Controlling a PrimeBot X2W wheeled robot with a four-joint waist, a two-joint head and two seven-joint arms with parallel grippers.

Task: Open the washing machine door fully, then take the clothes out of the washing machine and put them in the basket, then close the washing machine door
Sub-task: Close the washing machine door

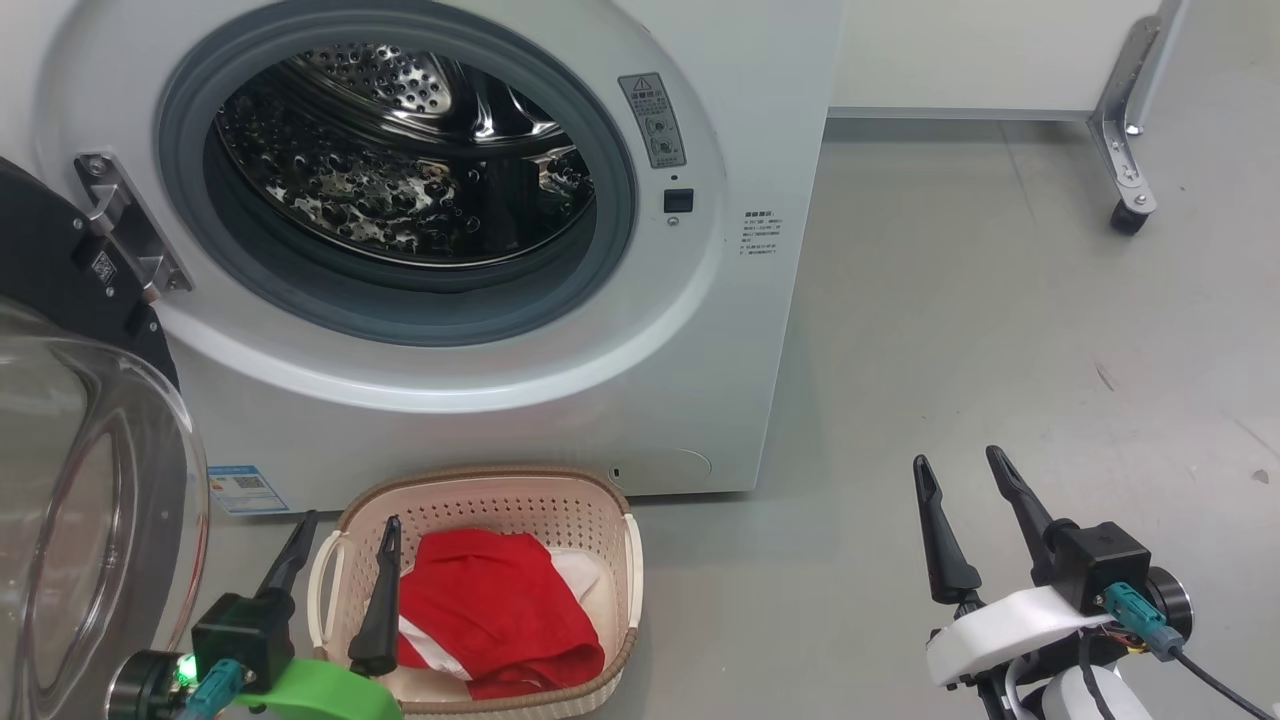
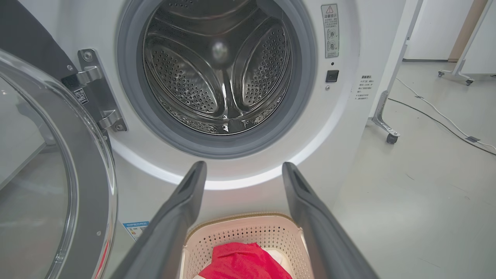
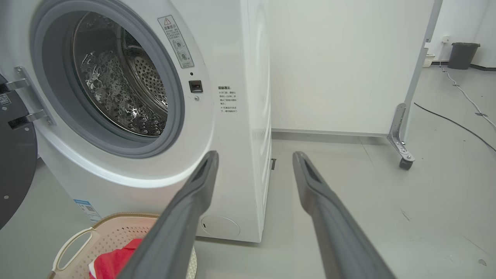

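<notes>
On the pale grey floor point(image 1: 950, 330), nearest the camera, the left arm's fingers point(image 1: 380, 590) stand wide apart and empty over the near left corner of the basket point(image 1: 560, 482), while the right arm's fingers point(image 1: 940, 540), equally wide and empty, hang above bare floor well to the right. The red clothes point(image 1: 490, 600) lie crumpled inside the basket, which sits just in front of the washing machine point(image 1: 770, 100). Beyond, the washing machine door point(image 1: 100, 480) hangs open on its left hinge, the steel drum point(image 1: 400, 170) gleams inside the grey gasket, and a white wheeled panel point(image 1: 1000, 50) stands behind to the right.
</notes>
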